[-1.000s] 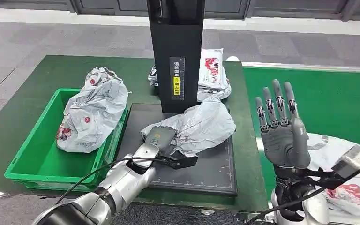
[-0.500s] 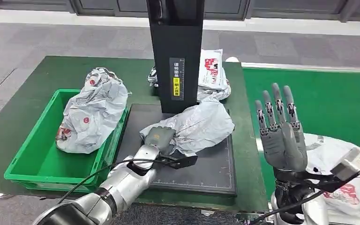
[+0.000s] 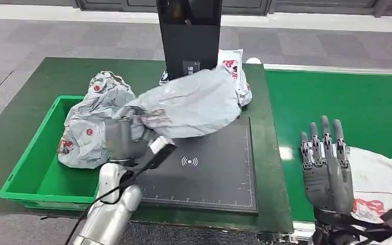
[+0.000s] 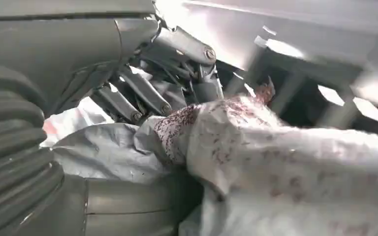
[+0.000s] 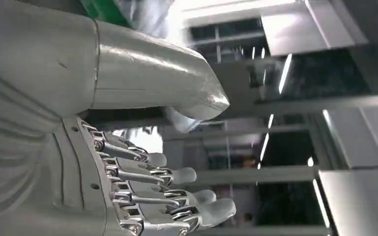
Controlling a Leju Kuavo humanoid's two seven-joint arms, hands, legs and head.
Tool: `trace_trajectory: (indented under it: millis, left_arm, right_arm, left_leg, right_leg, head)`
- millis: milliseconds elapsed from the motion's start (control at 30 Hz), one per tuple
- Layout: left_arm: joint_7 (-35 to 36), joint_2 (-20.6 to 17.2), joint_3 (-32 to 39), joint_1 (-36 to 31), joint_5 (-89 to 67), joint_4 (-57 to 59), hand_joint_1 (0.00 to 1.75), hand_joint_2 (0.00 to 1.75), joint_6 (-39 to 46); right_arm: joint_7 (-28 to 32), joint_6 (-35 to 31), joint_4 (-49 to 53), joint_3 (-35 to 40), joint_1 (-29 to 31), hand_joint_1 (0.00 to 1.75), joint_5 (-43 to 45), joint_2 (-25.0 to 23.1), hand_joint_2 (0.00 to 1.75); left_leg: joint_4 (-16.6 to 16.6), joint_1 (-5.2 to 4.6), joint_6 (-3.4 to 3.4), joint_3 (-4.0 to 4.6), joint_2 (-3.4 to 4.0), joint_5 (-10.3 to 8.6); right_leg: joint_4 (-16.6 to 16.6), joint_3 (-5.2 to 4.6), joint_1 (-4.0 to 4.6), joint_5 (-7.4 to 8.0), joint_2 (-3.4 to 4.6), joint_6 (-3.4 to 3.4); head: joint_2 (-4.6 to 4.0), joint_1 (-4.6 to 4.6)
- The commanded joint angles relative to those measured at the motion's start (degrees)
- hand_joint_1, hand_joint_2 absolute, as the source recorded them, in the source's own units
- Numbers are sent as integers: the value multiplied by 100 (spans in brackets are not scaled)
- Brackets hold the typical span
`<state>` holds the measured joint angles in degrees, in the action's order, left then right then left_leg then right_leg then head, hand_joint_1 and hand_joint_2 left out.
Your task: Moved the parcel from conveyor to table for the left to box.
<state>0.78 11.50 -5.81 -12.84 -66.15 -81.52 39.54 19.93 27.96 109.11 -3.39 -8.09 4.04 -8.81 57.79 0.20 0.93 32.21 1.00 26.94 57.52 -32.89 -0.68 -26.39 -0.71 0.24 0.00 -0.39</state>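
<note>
My left hand (image 3: 125, 140) grips one end of a grey plastic parcel (image 3: 191, 104) and holds it lifted above the black scanner pad (image 3: 219, 178), close to the green box (image 3: 35, 178). In the left wrist view the crumpled grey parcel (image 4: 275, 167) is bunched between the fingers (image 4: 142, 93) and the thumb. My right hand (image 3: 326, 168) stands upright over the green conveyor (image 3: 347, 109), fingers straight and apart, holding nothing. A white parcel (image 3: 383, 189) with red print lies on the conveyor just right of that hand.
Another grey parcel (image 3: 89, 120) with red dots lies in the green box. A black scanner post (image 3: 189, 35) rises behind the pad, with more parcels (image 3: 237, 71) heaped beside it. The green table (image 3: 20, 107) ends near the box's left side.
My left hand has lifted the grey parcel off the scanner pad and swung it left toward the box. My right hand has sunk lower over the conveyor. The view tilted slightly.
</note>
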Motion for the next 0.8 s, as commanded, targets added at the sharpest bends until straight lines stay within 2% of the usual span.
trace_trajectory:
  millis: [33, 67, 100, 300, 400, 467, 533, 567, 600, 667, 700, 767, 800]
  left_arm:
    - [-963, 318, 1878, 791, 573, -2414, 175, 175, 46]
    - [-1047, 341, 1914, 806, 581, -2471, 175, 175, 46]
    - [-1110, 369, 1942, 814, 566, -2520, 175, 175, 46]
    - [-1160, 442, 1791, 827, 282, -2756, 175, 175, 46]
    - [-1477, 837, 2103, 853, -258, -3323, 175, 175, 46]
    - [-1049, 828, 2212, 936, -953, -3322, 175, 175, 46]
    - [58, 369, 1977, 904, -1604, -2937, 175, 175, -217]
    - [747, 145, 1919, 663, -2028, -2629, 175, 175, -1124]
    - [1170, 7, 1914, 511, -2271, -2323, 175, 175, -1692]
    - [1399, -193, 1839, 307, -2342, -1911, 175, 175, -1759]
    - [1707, -380, 1804, 277, -2385, -1721, 175, 175, -2187]
    - [2274, -730, 1680, 238, -2385, -1293, 175, 175, -2588]
    - [2289, -731, 1795, 225, -2385, -1113, 175, 175, -2675]
  right_arm:
    - [3, 108, -9, -623, -219, 0, -128, -290, 175]
    - [-8, 87, -38, -621, -204, 0, -144, -288, 175]
    - [-10, 74, -38, -620, -208, 0, -159, -287, 0]
    - [-43, 79, 65, -685, -267, 0, -184, -358, 0]
    - [-67, 99, 76, -668, -325, 0, -201, -399, 0]
    - [-50, 86, 85, -647, -388, 0, -231, -431, 0]
    - [-23, 81, 100, -666, -413, 0, -228, -451, 0]
    - [-13, 41, 119, -703, -430, 0, -191, -438, 0]
    - [-21, 46, 116, -735, -430, 0, -152, -412, 0]
    - [-29, 66, 75, -763, -397, 0, -110, -386, 0]
    - [-46, 104, 27, -777, -359, 0, -90, -373, 0]
    - [-87, 144, -140, -759, -246, 0, -51, -345, 0]
    - [-93, 138, -195, -743, -218, 0, -41, -333, 0]
  left_leg:
    - [4, 6, 2, 8, 8, 4]
    - [1, 7, 2, 11, 10, 2]
    - [3, 3, 1, 14, 7, 1]
    - [-5, 6, -4, 17, -6, -6]
    - [5, 5, -5, 20, -5, -1]
    - [3, 11, -6, 21, -4, 0]
    - [-3, 3, -5, 11, -7, -2]
    - [-14, 4, -4, 4, -15, -7]
    - [-8, 1, -3, 5, -16, -7]
    - [-7, 2, -3, 9, -33, -12]
    - [-14, 6, -1, 11, -44, -20]
    - [-16, 4, -1, 8, -29, -19]
    - [-11, 4, 1, 9, -14, -15]
  right_leg:
    - [0, -9, 7, 0, 15, -3]
    - [-3, -13, 9, 2, 21, -2]
    - [0, -17, 5, 0, 13, 3]
    - [-11, -13, 5, 3, 4, 4]
    - [0, -15, 1, -1, 0, 6]
    - [-9, -15, 6, 3, 8, 5]
    - [-6, -8, -2, 0, 1, 6]
    - [-16, 0, -1, 2, -3, 4]
    - [-9, -3, -5, 0, -7, 4]
    - [-8, -4, -6, -1, -25, 5]
    - [-17, -2, -1, 6, -30, 1]
    - [-19, -5, -1, 9, -15, 2]
    - [-14, -11, 6, 9, -5, 1]
  head:
    - [0, 0]
    - [0, 0]
    - [0, 0]
    - [0, 0]
    - [0, 0]
    - [0, 0]
    - [0, 0]
    - [0, 2]
    - [0, 0]
    - [0, 2]
    - [0, 0]
    - [0, 2]
    - [0, 0]
